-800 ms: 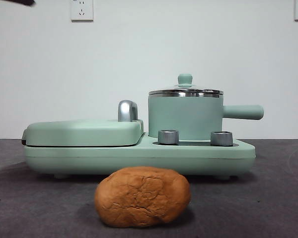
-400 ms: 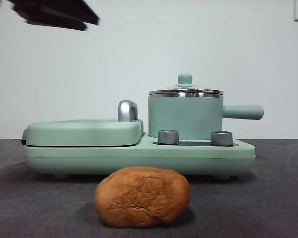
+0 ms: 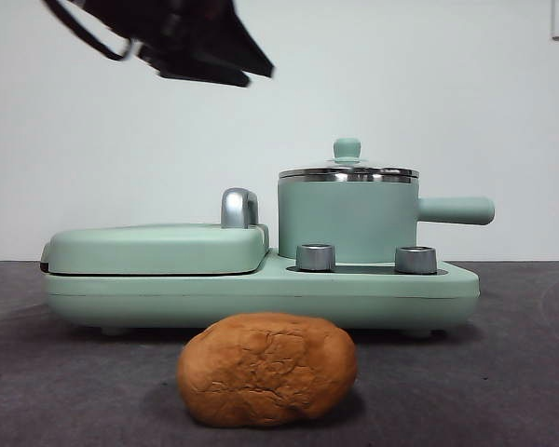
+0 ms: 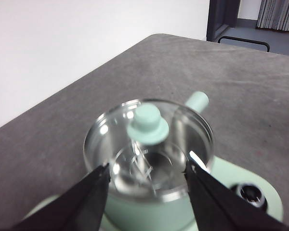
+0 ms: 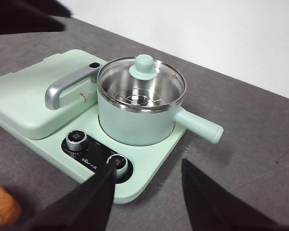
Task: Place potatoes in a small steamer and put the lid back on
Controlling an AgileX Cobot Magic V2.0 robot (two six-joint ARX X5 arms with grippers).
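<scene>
The bread (image 3: 267,370), orange-brown with cracked crust, lies on the dark table in front of the appliance; a sliver of it (image 5: 2,204) shows in the right wrist view. The small steamer (image 3: 347,222) stands on the base's right side, its handle pointing right, with the glass lid (image 3: 347,172) on it. My left gripper (image 3: 205,56) hangs high, up and to the left of the pot. In its wrist view the left gripper (image 4: 147,167) is open, above the lid (image 4: 147,126) and apart from it. My right gripper (image 5: 148,166) is open and empty, well back from the steamer (image 5: 137,113).
A flat mint-green grill cover (image 3: 154,248) with a chrome handle (image 3: 238,208) fills the appliance's left half. Two steel knobs (image 3: 316,257) sit on the front of the base (image 3: 261,293). Bare table lies on either side of the bread.
The dark left arm has come in from the top left corner, moving right and lower toward the pot. Bread, steamer and lid have not moved.
</scene>
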